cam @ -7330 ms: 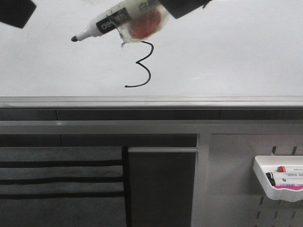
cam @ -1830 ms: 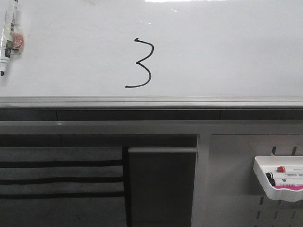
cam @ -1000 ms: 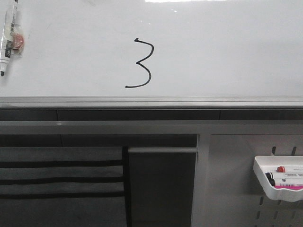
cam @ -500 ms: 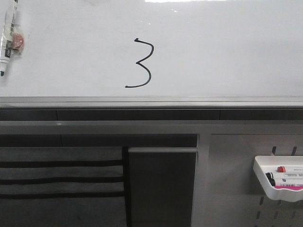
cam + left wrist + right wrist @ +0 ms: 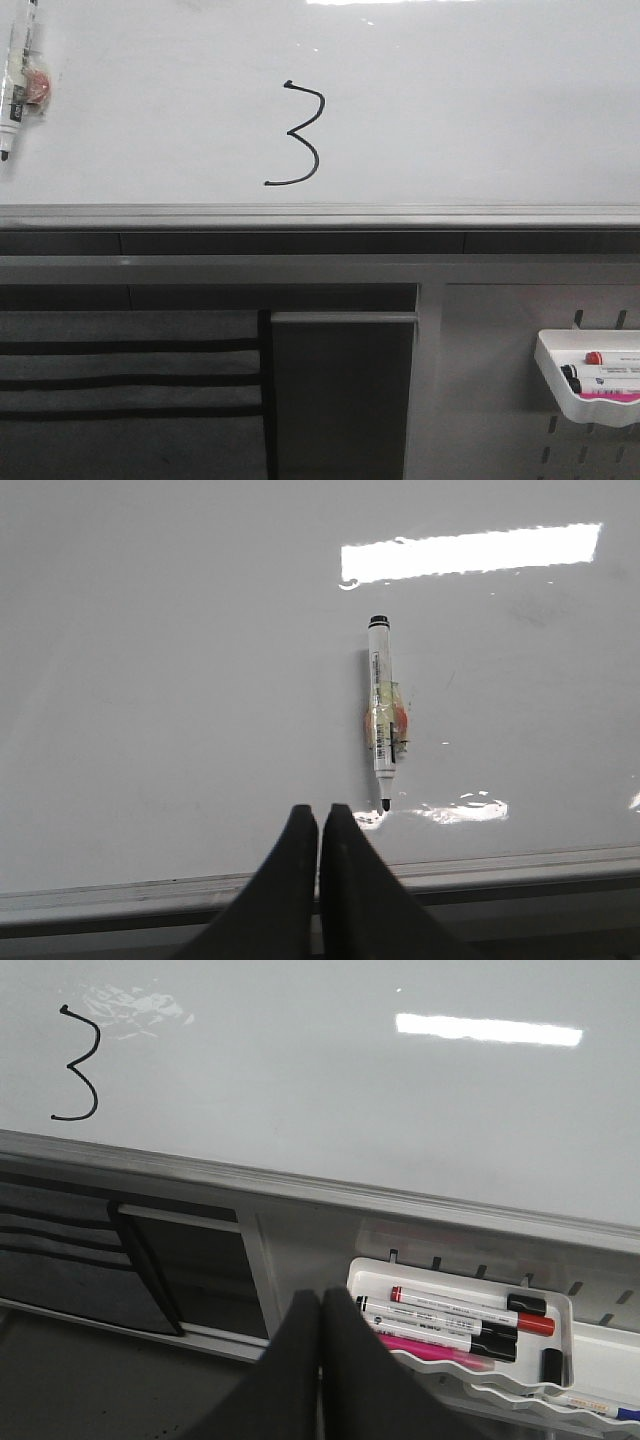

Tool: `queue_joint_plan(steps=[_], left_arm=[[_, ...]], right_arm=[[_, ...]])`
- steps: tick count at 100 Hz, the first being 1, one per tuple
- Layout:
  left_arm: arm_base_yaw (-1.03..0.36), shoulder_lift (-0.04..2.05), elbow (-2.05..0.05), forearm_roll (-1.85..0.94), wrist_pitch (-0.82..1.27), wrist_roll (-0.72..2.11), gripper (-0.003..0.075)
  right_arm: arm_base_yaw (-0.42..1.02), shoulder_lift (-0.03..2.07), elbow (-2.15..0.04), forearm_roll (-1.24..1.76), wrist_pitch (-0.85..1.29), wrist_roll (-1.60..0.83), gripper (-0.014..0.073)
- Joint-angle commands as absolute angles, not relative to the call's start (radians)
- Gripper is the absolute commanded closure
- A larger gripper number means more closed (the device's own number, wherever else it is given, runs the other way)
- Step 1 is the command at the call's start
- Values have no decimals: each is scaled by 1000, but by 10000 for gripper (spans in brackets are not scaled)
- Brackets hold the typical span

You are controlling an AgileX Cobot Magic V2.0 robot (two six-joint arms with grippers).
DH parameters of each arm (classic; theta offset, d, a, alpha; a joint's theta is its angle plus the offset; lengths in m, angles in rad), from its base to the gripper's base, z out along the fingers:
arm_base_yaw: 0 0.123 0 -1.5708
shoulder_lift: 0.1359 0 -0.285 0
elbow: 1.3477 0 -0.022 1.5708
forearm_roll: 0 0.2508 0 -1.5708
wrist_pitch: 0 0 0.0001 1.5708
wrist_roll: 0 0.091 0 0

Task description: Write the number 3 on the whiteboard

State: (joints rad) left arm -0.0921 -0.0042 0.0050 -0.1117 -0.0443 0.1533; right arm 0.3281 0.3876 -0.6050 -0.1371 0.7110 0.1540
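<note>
Front view, item 1: whiteboard (image 5: 480, 110), glossy white, spanning the full width, grey rail along its lower edge. Item 2: number 3 (image 5: 303, 135), thin black line, near the board's centre, tail ending just above the rail; complete as drawn, so the task reads as done. Item 3: marker pen (image 5: 14, 85), stuck to the board at the far left edge, tip down, uncapped, a red disc under clear tape on its barrel, judged to be a magnet mount.

Left wrist view: left tool (image 5: 320, 825), fingers pressed together, nothing between them.

Right wrist view: right tool (image 5: 320, 1310), fingers likewise together and empty, above a white tray (image 5: 560, 1355) holding spare markers (image 5: 450, 1322) in red, black and pink.

Handling, judged: pen light, rigid, smooth plastic, likely slippery; best taken across the barrel clear of the taped disc. Fresh ink smears easily; keep the tools off the digit. Board stiff, fixed.

Not legible: the pen's top is cut off in the front view; both arms are out of that view; barrel print is too small to read; glare patches wash out parts of the board.
</note>
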Motion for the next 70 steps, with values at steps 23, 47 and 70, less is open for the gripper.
queue_joint_plan(steps=[23,47,70], left_arm=[[-98,-33,14,-112,-114,143,741],[-98,-33,14,-112,-114,143,741],[-98,-33,14,-112,-114,143,741]], right_arm=[[325,395,-632,-146,649,145,663],[246,270,-475,-88,469,163,663],[91,67,-146,-7,151,163,663]])
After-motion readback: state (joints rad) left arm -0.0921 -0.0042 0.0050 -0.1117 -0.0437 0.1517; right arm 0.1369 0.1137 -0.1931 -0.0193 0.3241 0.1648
